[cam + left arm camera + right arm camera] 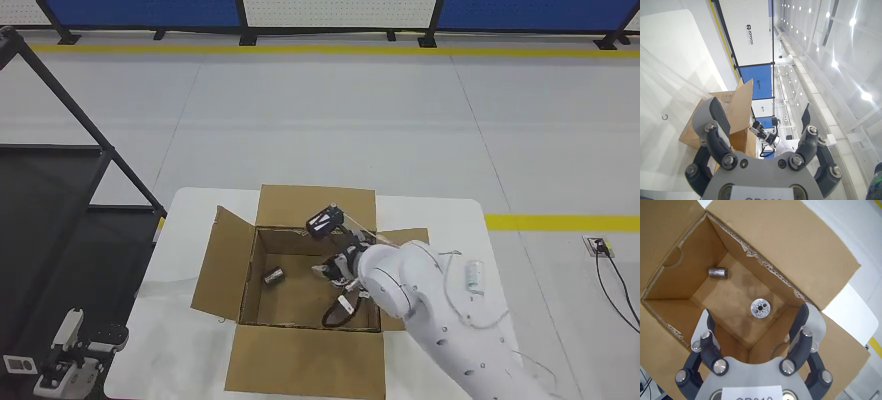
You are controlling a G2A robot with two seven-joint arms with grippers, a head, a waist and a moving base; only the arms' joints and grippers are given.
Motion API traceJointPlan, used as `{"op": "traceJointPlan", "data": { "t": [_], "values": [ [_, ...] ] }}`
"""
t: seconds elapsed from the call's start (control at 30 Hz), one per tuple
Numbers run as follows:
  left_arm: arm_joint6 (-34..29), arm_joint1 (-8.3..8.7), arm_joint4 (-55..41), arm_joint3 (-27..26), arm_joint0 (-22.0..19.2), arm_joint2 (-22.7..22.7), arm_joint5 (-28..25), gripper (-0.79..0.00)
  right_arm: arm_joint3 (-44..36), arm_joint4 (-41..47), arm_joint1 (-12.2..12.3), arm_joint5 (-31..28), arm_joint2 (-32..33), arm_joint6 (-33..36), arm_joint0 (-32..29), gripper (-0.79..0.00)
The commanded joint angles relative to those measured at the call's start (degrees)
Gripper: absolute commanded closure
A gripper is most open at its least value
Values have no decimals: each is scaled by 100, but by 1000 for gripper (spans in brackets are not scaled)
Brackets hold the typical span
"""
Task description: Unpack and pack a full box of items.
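An open cardboard box [222, 262] stands on the white table [180, 300] with all flaps folded out. On its floor lie a short metal cylinder [273, 275] on its side and, in the right wrist view, the same cylinder [718, 273] and a flat metal disc [761, 308] with holes. My right gripper [337, 254] hangs above the box's far side, open and holding nothing [755, 310], the disc straight below it. My left gripper [761, 103] is open, holds nothing and points upward beside the box [742, 106]; the right gripper [755, 128] shows beyond it.
A small white bottle-like item [474, 277] lies on the table right of the box. A black frame rack [70, 190] stands left of the table. The box's front flap [305, 360] reaches to the table's near edge.
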Motion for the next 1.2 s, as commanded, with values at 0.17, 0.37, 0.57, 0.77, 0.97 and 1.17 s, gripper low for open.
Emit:
{"op": "traceJointPlan", "data": {
  "t": [0.17,0.37,0.57,0.77,0.97,1.17],
  "values": [
    [1,0,1,0,0,0,0,-785,1046,407,-220,-54,-349,-208,281,-785],
    [1,0,1,0,0,0,0,-785,1686,545,-323,-316,-477,-380,362,-785],
    [1,0,1,0,0,0,0,-785,2233,485,-442,-369,-633,-607,477,-785],
    [1,0,1,0,0,0,0,-785,2662,417,-594,-286,-824,-730,595,-785],
    [1,0,1,0,0,0,0,-785,3207,557,-755,-374,-921,-850,754,-785],
    [1,0,1,0,0,0,0,-785,3643,704,-904,-445,-987,-879,887,-425]
  ]
}}
